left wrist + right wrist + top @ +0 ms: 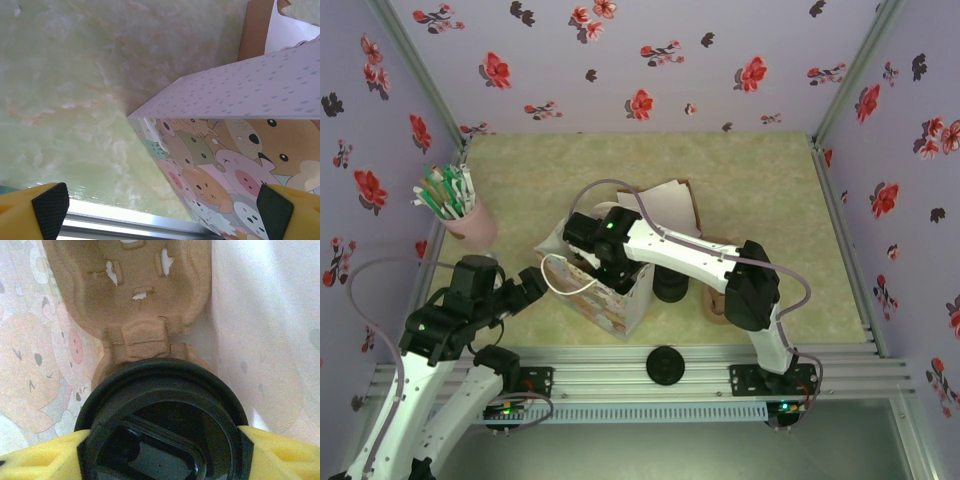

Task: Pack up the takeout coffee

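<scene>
The takeout coffee (165, 410) shows as a round black lid in the right wrist view, low inside the cartoon-animal paper bag (620, 300). My right gripper (165, 455) is opening around it, with a yellow finger at each side of the lid. Just beyond the lid, a brown moulded cup carrier (135, 295) rests on the bag's bottom. From above, the right arm reaches down into the bag's open mouth. My left gripper (160, 210) stands wide open and empty beside the bag's (235, 150) near-left corner, apart from it, close to the table's front rail.
A pink cup of straws (460, 215) stands at the left. A short black stack of lids (670, 288) sits right of the bag, and one black lid (665, 365) lies on the front rail. Brown cardboard (670, 200) lies behind the bag.
</scene>
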Controlling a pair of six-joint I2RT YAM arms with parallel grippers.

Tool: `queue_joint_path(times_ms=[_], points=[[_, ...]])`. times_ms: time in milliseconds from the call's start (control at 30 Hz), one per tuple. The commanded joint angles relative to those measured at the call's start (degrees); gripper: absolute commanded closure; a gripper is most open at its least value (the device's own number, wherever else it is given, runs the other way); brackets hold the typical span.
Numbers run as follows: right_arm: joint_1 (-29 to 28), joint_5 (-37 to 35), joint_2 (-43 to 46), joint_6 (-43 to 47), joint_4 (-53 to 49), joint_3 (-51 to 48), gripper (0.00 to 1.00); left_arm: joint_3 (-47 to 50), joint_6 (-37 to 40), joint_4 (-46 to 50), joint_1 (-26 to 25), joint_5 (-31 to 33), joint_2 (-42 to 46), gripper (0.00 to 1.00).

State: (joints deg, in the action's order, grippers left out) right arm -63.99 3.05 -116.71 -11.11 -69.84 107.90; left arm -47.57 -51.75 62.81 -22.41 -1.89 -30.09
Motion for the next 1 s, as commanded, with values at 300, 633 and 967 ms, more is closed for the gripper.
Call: queue_joint_path(times_ms=[300, 633, 967], points=[[0.2, 0.3, -3.7, -2.2, -1.6, 0.1, 0.25, -1.8, 0.9, 0.7, -0.3, 1.3, -0.3, 0.01], [0.1, -1.1, -2.4, -2.4, -4.5, 3.9, 0.19, -1.3, 0.8, 0.0, -0.3, 1.4, -0.2, 0.01], [0.2, -1.7, -1.1, -2.5, -6.2, 7.2, 0.13, -1.4, 0.9, 0.0, -0.3, 1.3, -0.4, 0.01]])
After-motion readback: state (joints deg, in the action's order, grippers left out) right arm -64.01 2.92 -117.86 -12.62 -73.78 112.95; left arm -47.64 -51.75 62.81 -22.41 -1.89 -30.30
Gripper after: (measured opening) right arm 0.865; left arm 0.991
